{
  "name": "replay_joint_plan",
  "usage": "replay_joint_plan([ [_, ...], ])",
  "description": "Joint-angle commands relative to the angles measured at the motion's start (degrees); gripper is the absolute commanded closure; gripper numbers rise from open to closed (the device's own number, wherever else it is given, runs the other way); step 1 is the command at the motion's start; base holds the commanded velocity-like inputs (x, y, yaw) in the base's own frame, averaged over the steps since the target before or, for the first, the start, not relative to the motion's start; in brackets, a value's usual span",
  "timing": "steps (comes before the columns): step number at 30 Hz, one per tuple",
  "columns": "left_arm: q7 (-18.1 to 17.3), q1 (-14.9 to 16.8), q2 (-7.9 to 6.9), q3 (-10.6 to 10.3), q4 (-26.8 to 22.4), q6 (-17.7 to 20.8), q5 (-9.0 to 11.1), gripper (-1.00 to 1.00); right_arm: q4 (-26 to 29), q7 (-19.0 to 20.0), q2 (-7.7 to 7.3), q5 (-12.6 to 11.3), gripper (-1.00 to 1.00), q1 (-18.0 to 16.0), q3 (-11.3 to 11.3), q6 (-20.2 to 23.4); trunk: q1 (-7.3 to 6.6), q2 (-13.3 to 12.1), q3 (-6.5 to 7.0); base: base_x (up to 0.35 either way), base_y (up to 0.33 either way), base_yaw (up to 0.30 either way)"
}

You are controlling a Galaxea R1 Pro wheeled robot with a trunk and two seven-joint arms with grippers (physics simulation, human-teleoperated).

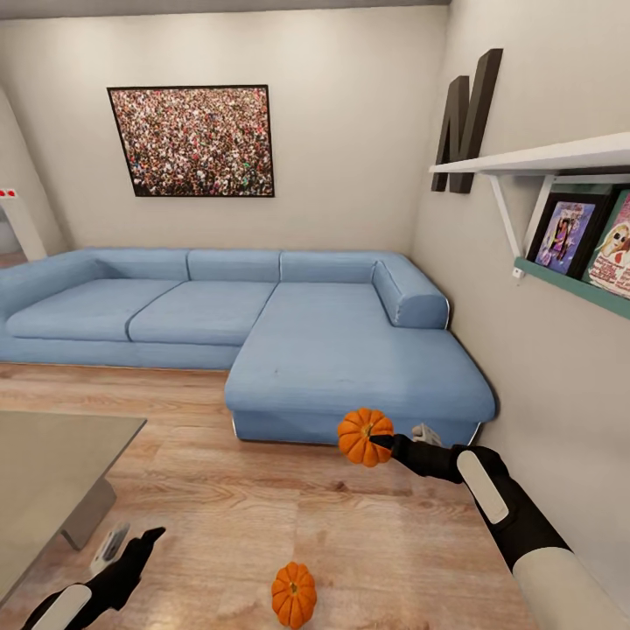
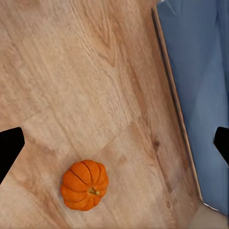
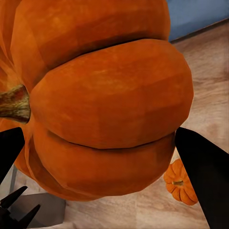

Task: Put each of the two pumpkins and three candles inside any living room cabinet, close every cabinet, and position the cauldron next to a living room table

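Note:
My right gripper (image 1: pixel 381 440) is shut on a bright-orange pumpkin (image 1: pixel 364 436), held in the air in front of the blue sofa's chaise. In the right wrist view this pumpkin (image 3: pixel 105 100) is clamped between the two black fingers (image 3: pixel 205 176). A second pumpkin (image 1: pixel 294 594) sits on the wood floor below and nearer to me, also seen as a pumpkin (image 2: pixel 85 185) and a pumpkin (image 3: pixel 180 182) from both wrists. My left gripper (image 1: pixel 129 542) hangs open and empty low at the left, beside the grey table (image 1: pixel 52 455). The candles, cabinet and cauldron are out of view.
A blue L-shaped sofa (image 1: pixel 262 324) runs along the back wall, its chaise reaching toward me. A white wall shelf (image 1: pixel 542 162) with framed pictures juts from the right wall. Open wood floor (image 1: pixel 219 507) lies between the table and the sofa.

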State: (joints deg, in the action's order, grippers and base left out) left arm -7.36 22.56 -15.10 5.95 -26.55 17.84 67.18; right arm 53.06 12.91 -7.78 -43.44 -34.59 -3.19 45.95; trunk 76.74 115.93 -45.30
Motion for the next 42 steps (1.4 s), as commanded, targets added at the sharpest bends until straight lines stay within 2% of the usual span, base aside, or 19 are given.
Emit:
replay_joint_plan([
  [1,-0.2,0.0,0.04,0.3,0.0,0.5,0.3,-1.00,0.0,0.3,-0.04,0.2,1.00,0.0,-0.1,0.1,-0.01,0.0,-0.05,0.004,-0.005,0.001],
  [5,-0.6,0.0,0.01,0.3,0.0,1.3,0.1,-1.00,0.0,0.3,-0.04,0.2,1.00,0.0,-0.1,0.0,-0.01,0.0,-0.05,0.002,-0.002,0.000],
  [8,-2.6,0.0,-0.04,0.3,0.0,2.4,0.1,-1.00,0.0,0.3,-0.04,0.2,1.00,0.0,-0.1,0.0,-0.01,0.0,-0.05,0.000,0.000,0.000],
  [14,-5.8,-0.1,-0.23,0.3,0.1,3.9,0.1,-1.00,0.0,0.4,-0.04,0.1,1.00,0.0,0.0,0.0,1.31,2.4,-1.13,0.000,0.000,0.000],
  [31,-7.0,-0.1,-0.22,0.1,0.1,6.5,-0.4,-1.00,0.1,1.1,-0.13,0.1,1.00,0.1,0.0,-0.2,5.04,9.2,-4.18,0.000,0.000,0.000],
  [36,-9.2,-0.1,-0.24,0.0,0.2,6.8,-0.3,-1.00,0.1,1.4,-0.19,0.1,1.00,0.2,0.1,-0.2,6.14,11.3,-5.08,0.000,0.000,0.000],
  [42,-10.3,-0.1,-0.20,0.0,1.8,7.7,-0.4,-1.00,0.1,1.5,-0.18,0.0,1.00,0.2,0.1,-0.2,7.46,13.7,-6.16,0.000,0.000,0.000],
])
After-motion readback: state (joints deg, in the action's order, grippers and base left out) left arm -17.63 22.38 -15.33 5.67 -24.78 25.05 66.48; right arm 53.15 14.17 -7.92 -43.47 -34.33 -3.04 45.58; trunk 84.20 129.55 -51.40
